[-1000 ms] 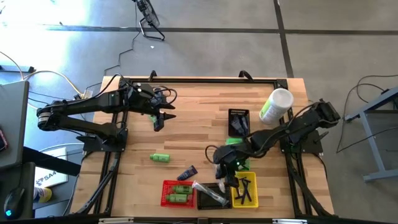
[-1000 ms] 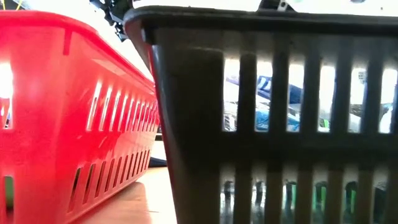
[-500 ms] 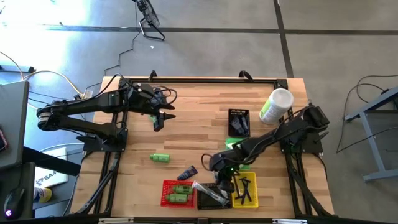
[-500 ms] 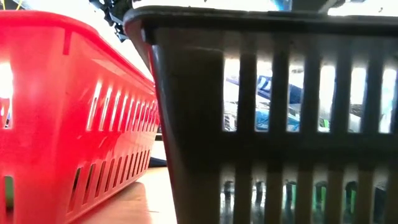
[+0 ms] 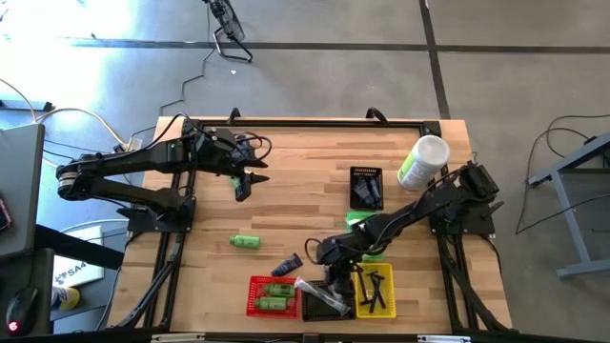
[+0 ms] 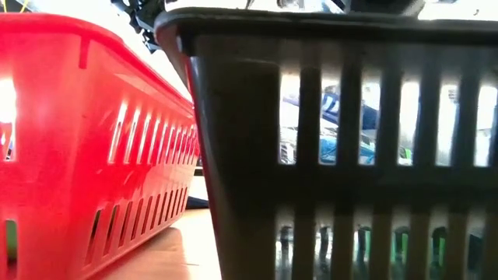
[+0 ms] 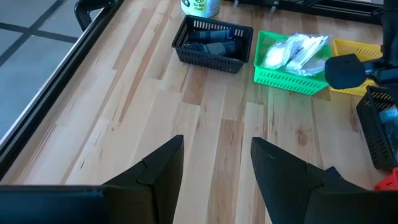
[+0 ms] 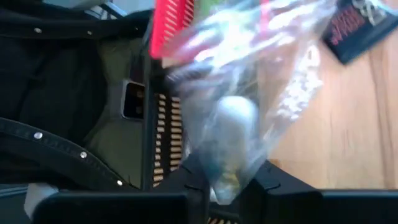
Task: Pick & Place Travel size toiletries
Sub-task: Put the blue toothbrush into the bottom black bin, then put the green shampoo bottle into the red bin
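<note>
While the left gripper (image 5: 242, 187) hangs spread at far left, we note the right gripper (image 8: 219, 186) pinching a clear-wrapped toothbrush (image 8: 249, 118) over the black basket (image 5: 324, 297).

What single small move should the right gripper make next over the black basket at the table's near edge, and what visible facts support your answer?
Probably open the jaws and let go. The right gripper hangs over the black basket and pinches a clear-wrapped toothbrush, while another wrapped item lies across the basket's rim toward the red basket. The left gripper waits far off.

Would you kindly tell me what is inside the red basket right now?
The red basket holds small green bottles, lying flat. Whether anything lies beneath them cannot be seen, since they cover much of the floor.
</note>
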Available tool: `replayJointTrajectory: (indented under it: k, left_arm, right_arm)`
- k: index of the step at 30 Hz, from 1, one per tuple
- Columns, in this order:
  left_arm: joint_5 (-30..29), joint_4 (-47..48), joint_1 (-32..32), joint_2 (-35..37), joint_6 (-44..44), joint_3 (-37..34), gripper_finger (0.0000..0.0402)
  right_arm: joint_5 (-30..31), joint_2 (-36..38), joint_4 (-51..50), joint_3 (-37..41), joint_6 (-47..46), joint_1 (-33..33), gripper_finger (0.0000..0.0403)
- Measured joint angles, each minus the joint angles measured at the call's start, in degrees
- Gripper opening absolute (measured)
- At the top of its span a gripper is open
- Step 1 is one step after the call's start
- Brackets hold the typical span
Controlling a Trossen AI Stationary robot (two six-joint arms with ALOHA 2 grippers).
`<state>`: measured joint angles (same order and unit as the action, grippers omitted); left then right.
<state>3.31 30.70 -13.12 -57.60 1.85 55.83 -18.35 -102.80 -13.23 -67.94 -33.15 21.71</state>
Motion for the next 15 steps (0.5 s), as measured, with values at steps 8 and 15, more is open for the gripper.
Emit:
replayJointTrajectory:
  k: [8,15]
  left_arm:
    - [0.0,1.5,0.0,0.0,0.1,0.0,0.0184]
    - [0.0,1.7,0.0,0.0,0.2,0.0,0.0184]
  right_arm:
    - [-0.1,0.0,0.6,0.0,0.3,0.4,0.0143]
    - [-2.5,0.0,3.4,0.0,4.3,0.4,0.02]
